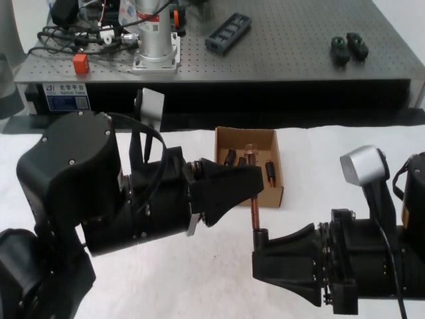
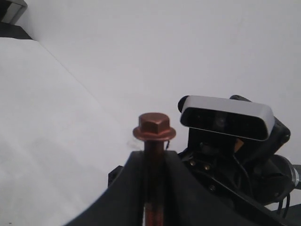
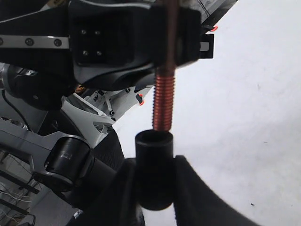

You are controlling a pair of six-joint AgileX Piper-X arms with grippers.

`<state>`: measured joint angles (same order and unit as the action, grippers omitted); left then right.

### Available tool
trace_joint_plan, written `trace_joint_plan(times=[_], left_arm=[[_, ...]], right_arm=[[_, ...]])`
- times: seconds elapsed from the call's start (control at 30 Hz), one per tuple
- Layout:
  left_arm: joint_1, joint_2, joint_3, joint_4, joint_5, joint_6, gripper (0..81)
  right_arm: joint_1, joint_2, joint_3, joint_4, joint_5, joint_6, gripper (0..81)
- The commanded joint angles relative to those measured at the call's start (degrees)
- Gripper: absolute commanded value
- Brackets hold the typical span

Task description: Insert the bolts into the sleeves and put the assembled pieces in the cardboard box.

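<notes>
**A:** Step in hand?

**B:** Insertion. The copper bolt (image 3: 163, 106) is upright, hex head up and threaded end down, with its tip right at the mouth of the black sleeve (image 3: 154, 169). Can't tell whether the tip has entered; if so, barely.

**A:** Who holds what?

**B:** The left gripper (image 2: 153, 162) is pinched on the bolt's shank just under the head. The right gripper (image 3: 154, 186) is clamped round the sleeve's lower half, bore facing up.

**A:** Where, against the cardboard box?

**B:** Bolt and sleeve are both just in front of the cardboard box (image 1: 271, 197), by its near wall, held clear above the white bench cover (image 1: 219, 279). Several bolt-and-sleeve pieces (image 1: 271, 174) lie inside the box.

**A:** Arm pose?

**B:** The left arm comes in roughly level from the box's near-left side, fingers pointing across. The right arm comes in from the near-right side, lower, fingers pointing back toward the left. The bolt is stacked over the sleeve between them.

**A:** Next move?

**B:** My judgement: the axes look close to in line. Close the two together straight along the shank with no tilt, or the threads could catch the sleeve's rim. Once the bolt is seated, one gripper lets go and the other carries the piece to the box.
</notes>
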<state>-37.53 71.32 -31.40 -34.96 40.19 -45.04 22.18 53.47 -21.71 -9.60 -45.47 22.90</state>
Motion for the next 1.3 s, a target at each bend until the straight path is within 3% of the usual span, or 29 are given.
trace_joint_plan(times=[0.0, 0.6, 1.27], left_arm=[[0.21, -0.14, -0.11, -1.31, 1.5, -1.3, 0.7], [0.21, -0.14, -0.11, -1.6, 4.18, -1.29, 0.7], [0.21, -0.14, -0.11, -1.6, 8.76, -0.75, 0.7]], right_arm=[[0.2, -0.29, -0.1, -1.52, -0.16, 0.23, 4.4], [0.2, 1.2, -0.1, -7.39, -1.47, 0.56, 4.4], [-0.11, 1.18, -0.2, -9.35, 2.53, 0.44, 4.4]])
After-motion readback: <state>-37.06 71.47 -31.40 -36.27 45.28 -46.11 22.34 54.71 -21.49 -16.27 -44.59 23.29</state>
